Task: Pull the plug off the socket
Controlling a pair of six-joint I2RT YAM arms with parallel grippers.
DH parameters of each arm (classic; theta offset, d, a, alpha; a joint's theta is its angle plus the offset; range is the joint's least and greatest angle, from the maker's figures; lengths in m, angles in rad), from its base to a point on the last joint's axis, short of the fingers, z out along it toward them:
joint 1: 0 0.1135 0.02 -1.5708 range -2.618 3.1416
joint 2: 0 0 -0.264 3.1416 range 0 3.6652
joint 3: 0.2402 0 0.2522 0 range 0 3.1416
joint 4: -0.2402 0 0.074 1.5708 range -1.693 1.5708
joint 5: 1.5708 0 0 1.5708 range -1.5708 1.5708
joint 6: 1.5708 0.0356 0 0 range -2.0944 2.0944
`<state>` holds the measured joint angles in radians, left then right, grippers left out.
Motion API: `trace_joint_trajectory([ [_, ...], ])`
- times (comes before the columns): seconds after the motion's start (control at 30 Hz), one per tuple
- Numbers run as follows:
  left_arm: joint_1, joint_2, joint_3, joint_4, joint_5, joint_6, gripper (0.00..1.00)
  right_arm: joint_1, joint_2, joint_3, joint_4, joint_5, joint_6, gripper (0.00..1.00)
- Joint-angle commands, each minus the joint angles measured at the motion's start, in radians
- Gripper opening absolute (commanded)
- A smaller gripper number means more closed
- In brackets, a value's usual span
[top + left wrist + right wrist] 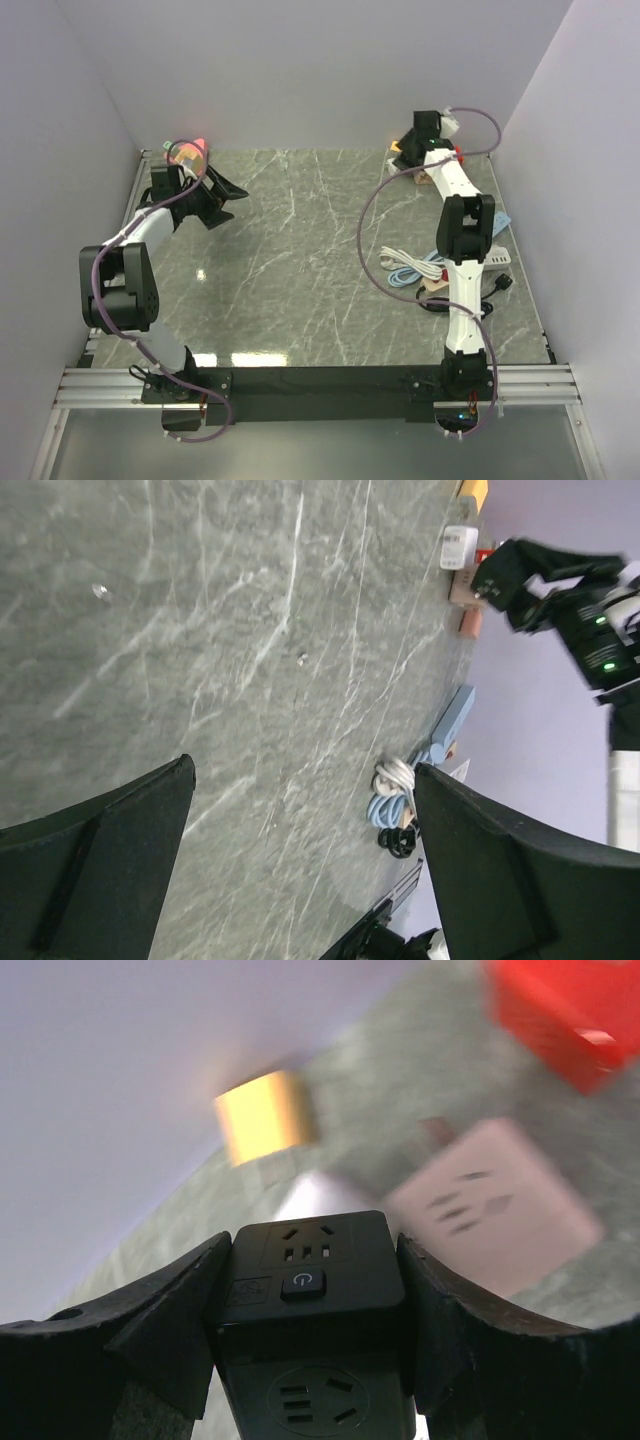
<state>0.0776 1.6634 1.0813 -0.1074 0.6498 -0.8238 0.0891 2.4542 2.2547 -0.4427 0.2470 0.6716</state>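
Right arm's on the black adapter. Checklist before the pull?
1. Right tool grips black adapter: ok, fingers touch both sides.
2. Adapter centred in tool: ok.
3. Socket beneath held down: cannot tell, hidden.
4. Left tool free: ok, open, holding nothing.
5. Orange block clear of the pull: cannot tell, blurred.

Top view high at near edge, looking down on whole table (pixel 300 250), left wrist low, facing across toward cable coil (pixel 392 785) shared with top, right wrist very near black socket (pixel 308 1280).
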Motion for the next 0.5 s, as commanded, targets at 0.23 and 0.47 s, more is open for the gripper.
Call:
trace_joint_trajectory([
  [0.23,0.07,0.091,0.124,-0.054,-0.033,0.038,0.97,-0.081,0.011,0.028,0.245,0.06,0.339,0.75],
  [0.47,0.103,0.156,0.275,-0.161,-0.189,0.101,0.99,-0.084,-0.098,-0.045,0.22,0.055,0.312,0.95],
])
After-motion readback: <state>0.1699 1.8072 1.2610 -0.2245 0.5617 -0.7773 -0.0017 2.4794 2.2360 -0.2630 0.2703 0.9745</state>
